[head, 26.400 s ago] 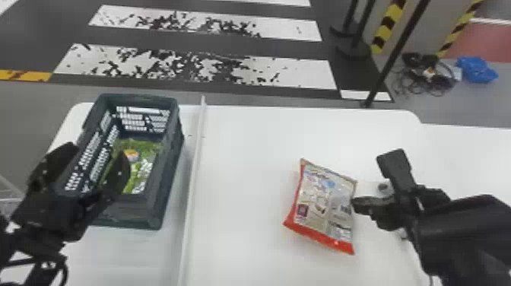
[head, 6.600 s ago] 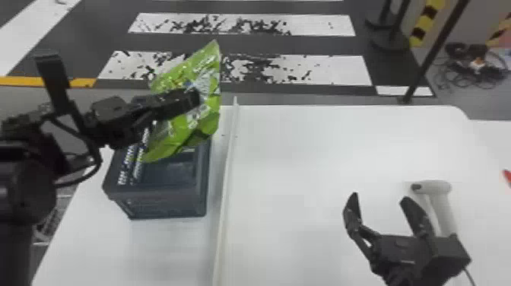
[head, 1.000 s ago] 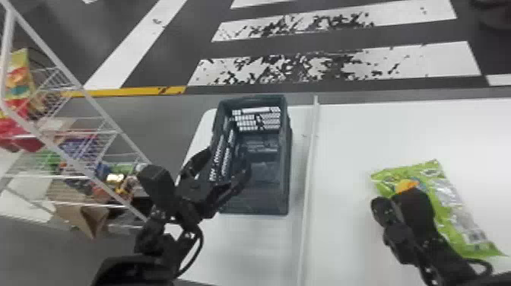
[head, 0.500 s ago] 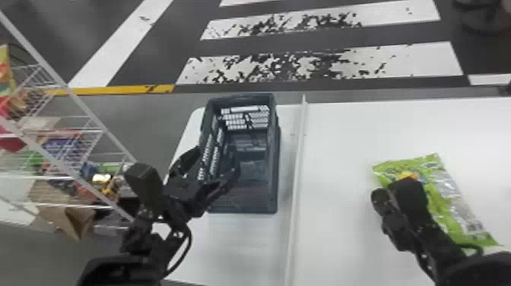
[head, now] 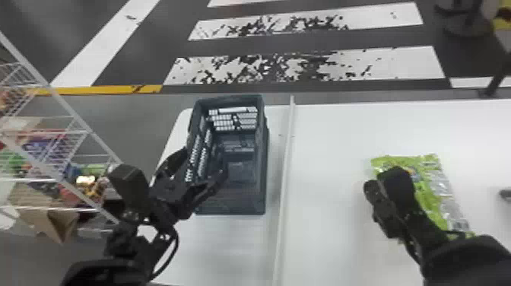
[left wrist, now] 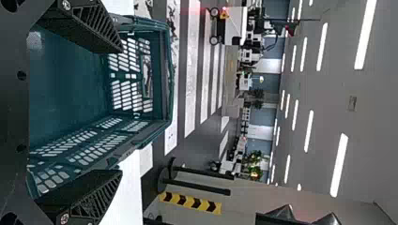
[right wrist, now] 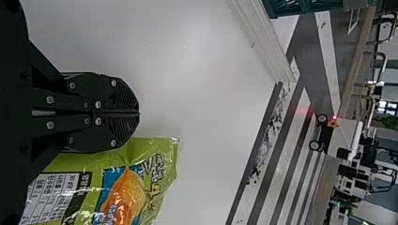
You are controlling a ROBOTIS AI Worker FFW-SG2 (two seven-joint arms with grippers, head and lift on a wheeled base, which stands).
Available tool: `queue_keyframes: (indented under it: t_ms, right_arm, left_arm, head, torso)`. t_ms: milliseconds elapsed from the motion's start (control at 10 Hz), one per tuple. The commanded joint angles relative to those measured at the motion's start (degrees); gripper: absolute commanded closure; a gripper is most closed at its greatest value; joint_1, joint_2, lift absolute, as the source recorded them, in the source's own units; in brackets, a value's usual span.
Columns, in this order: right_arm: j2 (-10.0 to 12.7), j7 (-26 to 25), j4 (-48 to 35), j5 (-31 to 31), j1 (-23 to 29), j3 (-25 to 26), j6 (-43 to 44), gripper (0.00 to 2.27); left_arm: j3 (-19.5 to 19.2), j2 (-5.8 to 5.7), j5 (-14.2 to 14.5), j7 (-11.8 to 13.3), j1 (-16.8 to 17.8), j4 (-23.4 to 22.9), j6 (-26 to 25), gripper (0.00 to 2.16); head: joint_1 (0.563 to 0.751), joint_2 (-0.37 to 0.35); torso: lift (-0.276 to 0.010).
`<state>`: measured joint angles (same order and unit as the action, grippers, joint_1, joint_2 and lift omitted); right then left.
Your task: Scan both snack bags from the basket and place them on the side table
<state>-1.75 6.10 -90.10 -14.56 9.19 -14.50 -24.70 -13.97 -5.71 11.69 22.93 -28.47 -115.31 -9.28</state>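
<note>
Standing apart at one basket, pressed together beside one snack bag: two pairs of fingers

Two grippers show in the head view. The left gripper (head: pixel 205 162) has its two fingers spread wide at the left side of the one basket (head: pixel 243 205); whether they touch it, I cannot tell. In its wrist view, part of the basket lies between the two fingers. The right gripper (head: pixel 374 192) has its two fingers pressed together, pinching nothing, just beside the one snack bag (head: pixel 433 190); I cannot tell if they touch it.

That bag is green, with one orange picture on it, and lies on the right part of the white worktop (head: pixel 342 133). The basket stands upright on the left part, dark, with rows of holes in its walls. One raised white strip (head: pixel 285 163) runs between basket and bag.

Farther out, left of the worktop, is one white wire rack (head: pixel 81 121) with mixed packets and a brown box (head: pixel 34 220). Beyond the worktop are broad white floor stripes (head: pixel 304 70).
</note>
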Motion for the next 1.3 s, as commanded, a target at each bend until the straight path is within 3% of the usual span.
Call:
queue_keyframes:
  t_ms: [0,700,900,1000,1100,1200]
  right_arm:
    - [0.1,-0.5,0.6,0.0,-0.8,0.0,-0.4,2.26]
    - [0.1,-2.1,2.8,-0.5,-2.4,0.4,-0.8,2.26]
    - [0.1,-1.3,-7.2,2.5,1.6,3.1,-0.6,2.19]
    - [-0.2,0.1,-15.0,5.2,2.8,6.9,-5.7,1.8]
    - [-0.5,0.6,-21.2,5.4,3.4,10.7,-11.3,0.97]
    - [-1.5,0.9,-24.8,5.6,4.3,14.4,-16.2,0.37]
  left_arm:
    - [0.0,-0.17,0.0,0.0,0.0,0.1,0.0,0.08]
    - [0.1,-0.35,0.0,0.3,0.0,0.3,-0.2,0.08]
    - [-0.1,-0.44,0.0,0.3,-0.3,0.2,-0.2,0.08]
    - [-0.2,-0.44,0.0,0.4,-0.4,-0.1,-0.4,0.08]
    - [-0.4,-0.53,0.0,0.4,-0.4,-0.3,-0.4,0.08]
    - [-0.4,-0.7,0.1,0.4,-0.4,-0.3,-0.4,0.08]
  head:
    - [0.695,0.218]
    - [0.695,0.199]
    - [0.695,0.195]
    - [0.695,0.195]
    - [0.695,0.176]
    - [0.695,0.131]
  torso:
    - [-0.074]
    - [-0.074]
    - [-0.074]
    - [-0.074]
    - [-0.074]
    - [-0.074]
